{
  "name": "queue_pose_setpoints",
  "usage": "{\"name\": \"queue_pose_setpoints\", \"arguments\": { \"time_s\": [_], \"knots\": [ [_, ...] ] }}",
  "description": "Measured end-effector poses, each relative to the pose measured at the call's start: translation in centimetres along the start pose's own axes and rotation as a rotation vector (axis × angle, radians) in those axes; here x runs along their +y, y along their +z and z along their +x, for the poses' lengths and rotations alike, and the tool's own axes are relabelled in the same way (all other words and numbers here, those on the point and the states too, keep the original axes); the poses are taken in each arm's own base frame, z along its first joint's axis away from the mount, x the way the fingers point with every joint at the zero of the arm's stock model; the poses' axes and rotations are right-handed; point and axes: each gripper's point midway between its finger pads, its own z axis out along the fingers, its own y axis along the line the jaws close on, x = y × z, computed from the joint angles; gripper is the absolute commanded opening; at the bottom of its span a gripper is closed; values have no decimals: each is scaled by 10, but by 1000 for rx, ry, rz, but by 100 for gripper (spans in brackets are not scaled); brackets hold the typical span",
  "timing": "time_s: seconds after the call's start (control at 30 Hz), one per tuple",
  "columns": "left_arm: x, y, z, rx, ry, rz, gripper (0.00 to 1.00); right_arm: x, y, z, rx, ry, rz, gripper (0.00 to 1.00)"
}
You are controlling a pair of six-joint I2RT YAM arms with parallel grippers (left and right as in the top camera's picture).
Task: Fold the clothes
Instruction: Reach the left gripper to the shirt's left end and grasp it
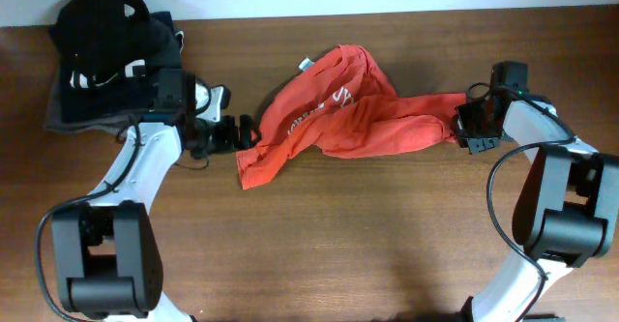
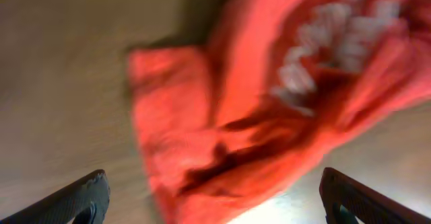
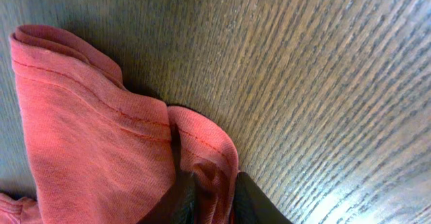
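Orange-red T-shirt [image 1: 348, 119] lies crumpled on the desk [image 1: 368, 245]. My right gripper [image 1: 460, 129] is part open around its hem; my left gripper [image 1: 244, 133] gapes empty beside the opposite corner. Spreading step, I judge: next, clamp that corner.

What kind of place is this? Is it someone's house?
Probably a robot lab, not a home: a left arm and right arm sit at a wooden table, with a crumpled T-shirt and piled dark clothes.
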Motion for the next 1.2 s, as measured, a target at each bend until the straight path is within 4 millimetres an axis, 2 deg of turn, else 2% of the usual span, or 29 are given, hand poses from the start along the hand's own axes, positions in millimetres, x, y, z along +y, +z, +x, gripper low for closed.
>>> {"name": "queue_pose_setpoints", "arguments": {
  "time_s": [0.1,0.13,0.27,0.33,0.53,0.63,0.73,0.83,0.87,0.93,1.07,1.13,1.2],
  "knots": [
    [19,-1,12,39,-96,-107,99,0,0,0,0,0,0,24],
    [24,-2,16,49,-121,-138,95,0,0,0,0,-1,0,24],
    [34,-4,30,100,-179,-205,94,0,0,0,0,-4,0,25],
    [35,-1,34,115,-185,-216,94,0,0,0,0,-4,0,25],
    [22,30,54,209,-147,-221,94,0,0,0,0,-4,0,25],
    [19,38,60,235,-138,-223,93,0,0,0,0,-4,0,25],
    [21,41,65,255,-149,-229,81,0,0,0,0,-7,0,25],
    [22,43,64,259,-160,-233,77,0,0,0,0,-8,0,25],
    [22,44,64,259,-161,-233,73,0,0,0,0,-7,0,25],
    [22,44,63,259,-161,-233,59,0,0,0,0,-10,0,25],
    [23,48,62,257,-162,-232,17,0,0,0,0,-11,0,23],
    [24,49,62,261,-162,-234,1,0,0,0,0,-15,0,14],
    [25,50,63,266,-163,-235,0,0,0,0,0,-9,0,6]
  ]
}}
